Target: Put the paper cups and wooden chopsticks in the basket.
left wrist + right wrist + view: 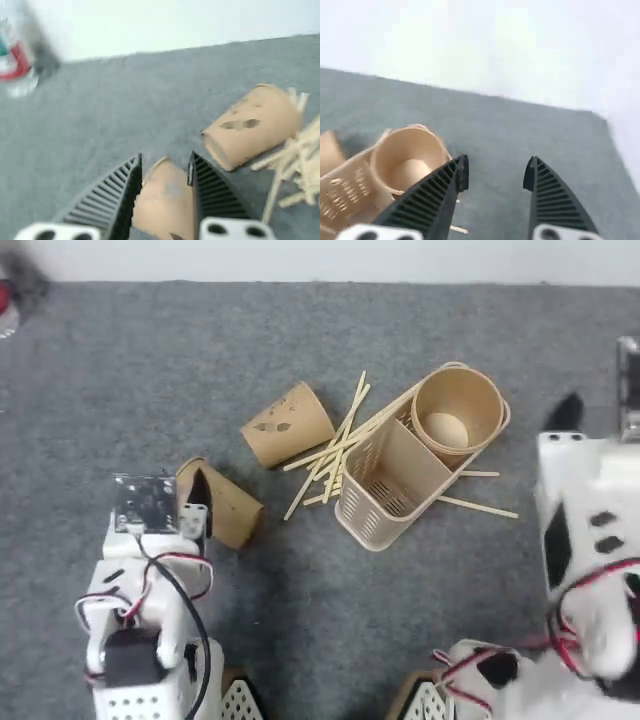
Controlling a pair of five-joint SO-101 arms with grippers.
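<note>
A paper cup point(228, 508) lies on its side on the grey carpet, and my left gripper point(197, 492) is part open above it near its rim. In the left wrist view this cup point(165, 200) fills the gap between the fingers of the left gripper point(165, 162). A second cup point(288, 425) point(250, 125) lies a little farther off, beside the scattered wooden chopsticks point(335, 445) point(300, 165). The beige basket point(385, 485) point(345, 195) stands upright with a third cup point(455, 415) point(407, 160) inside it. My right gripper point(565, 412) point(497, 172) hangs open right of the basket, holding nothing.
A red and white object point(5, 300) point(15, 65) sits at the far left edge of the carpet. A white wall borders the far side. Open carpet lies in front of the basket and between the two arms.
</note>
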